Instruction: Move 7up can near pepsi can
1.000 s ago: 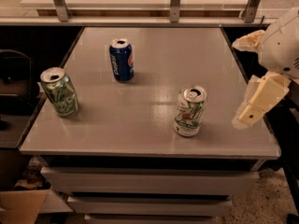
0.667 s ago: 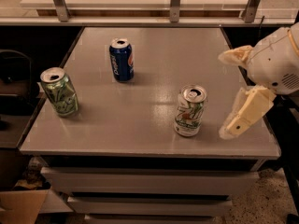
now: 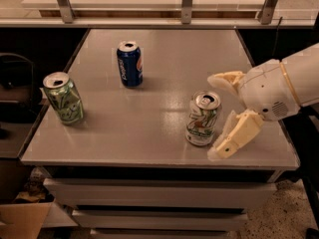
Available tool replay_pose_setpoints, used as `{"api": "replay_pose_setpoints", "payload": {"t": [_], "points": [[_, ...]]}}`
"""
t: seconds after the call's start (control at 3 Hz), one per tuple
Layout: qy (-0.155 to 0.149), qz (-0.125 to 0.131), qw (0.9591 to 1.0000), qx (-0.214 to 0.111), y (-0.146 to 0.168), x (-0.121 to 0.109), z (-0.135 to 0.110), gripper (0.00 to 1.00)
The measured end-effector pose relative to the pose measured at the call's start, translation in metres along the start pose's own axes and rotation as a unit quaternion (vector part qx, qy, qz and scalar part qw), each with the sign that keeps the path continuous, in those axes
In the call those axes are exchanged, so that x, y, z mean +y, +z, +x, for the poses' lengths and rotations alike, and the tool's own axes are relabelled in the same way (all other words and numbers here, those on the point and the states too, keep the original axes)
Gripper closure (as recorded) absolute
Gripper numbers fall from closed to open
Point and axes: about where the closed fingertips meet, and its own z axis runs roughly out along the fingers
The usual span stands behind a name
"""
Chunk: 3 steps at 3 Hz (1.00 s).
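The 7up can (image 3: pixel 203 118), white and silver with green lettering, stands upright near the front right of the grey table (image 3: pixel 164 83). The pepsi can (image 3: pixel 129 63), dark blue, stands upright at the back left of centre. My gripper (image 3: pixel 218 116) comes in from the right, open, with one cream finger behind the 7up can and the other in front of it on its right side. The fingers sit close to the can without closing on it.
A pale green patterned can (image 3: pixel 63 98) stands near the table's left edge. A railing and shelf (image 3: pixel 184 4) run along the far side. A cardboard box (image 3: pixel 20 218) sits on the floor at lower left.
My gripper has moved left from the table's right edge to just beside the 7up can. The cans have not moved.
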Motion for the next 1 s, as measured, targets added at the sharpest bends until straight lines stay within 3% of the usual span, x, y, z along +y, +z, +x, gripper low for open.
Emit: {"api": "replay_pose_setpoints", "payload": {"t": [0.33, 1.0], "points": [[0.007, -0.012, 0.9994, -0.033, 0.022, -0.004, -0.002, 0.0], [0.01, -0.023, 0.9979, -0.06, 0.045, -0.014, -0.001, 0.4]]}}
